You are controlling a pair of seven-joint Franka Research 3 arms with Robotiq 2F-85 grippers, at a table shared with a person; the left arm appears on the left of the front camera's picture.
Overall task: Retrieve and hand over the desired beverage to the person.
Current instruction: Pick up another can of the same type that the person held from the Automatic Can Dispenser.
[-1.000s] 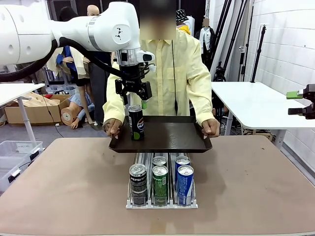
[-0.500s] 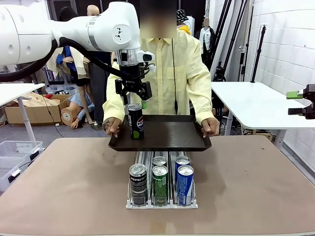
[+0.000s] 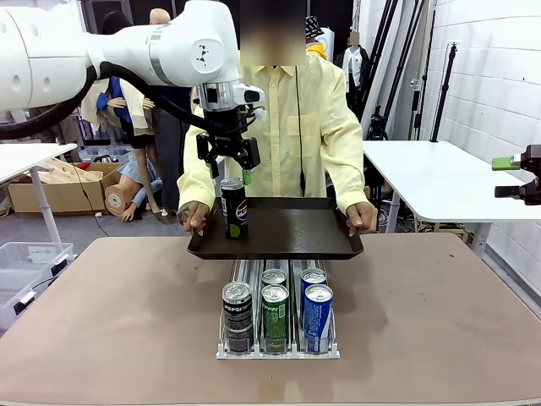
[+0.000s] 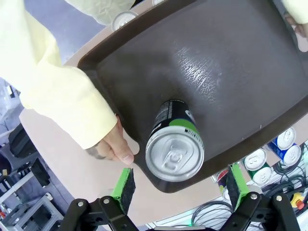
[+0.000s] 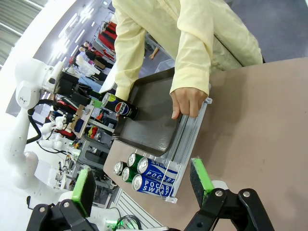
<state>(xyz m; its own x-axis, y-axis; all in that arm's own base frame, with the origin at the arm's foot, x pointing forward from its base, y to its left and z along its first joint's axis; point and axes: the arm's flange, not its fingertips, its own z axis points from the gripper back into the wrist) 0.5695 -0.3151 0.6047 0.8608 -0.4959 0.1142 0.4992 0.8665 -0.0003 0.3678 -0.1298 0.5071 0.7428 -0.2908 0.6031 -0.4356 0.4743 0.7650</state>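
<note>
the surface (image 3: 439, 321) is a broad, matte, tan-brown top with rounded corners. across it stands the person (image 3: 313, 127) in a loose pale-yellow button shirt, gripping a tray (image 3: 296, 233) at both short ends and holding it above the far end of the rack (image 3: 279, 348). the white, glossy left arm (image 3: 101, 51) reaches in from the left over the tray.

the tray is a dark brown rectangle with a raised rim and rounded corners. the left wrist view picks out a fine pebbled sheen on its floor, where the front view gives only a flat dark face.

the rack is a pale, three-lane can feeder lying on the surface, with a black can, a green can and a blue can (image 3: 317, 317) in front and more tops behind. the right wrist view lets the blue cans' "pocari sweat" print be read.

the drink can (image 3: 233, 207) stands upright on the tray's left part, near the person's thumb. it is slim and black, with a round red, white and blue logo and a green band low down. from above, the left wrist view adds its silver lid, pull tab and a green ring under the rim.

the left hand (image 3: 228, 167) hangs straight above the can, fingers spread wide and clear of it, holding nothing. the right hand (image 3: 511, 178) is wide too, empty, well off to the right edge.
</note>
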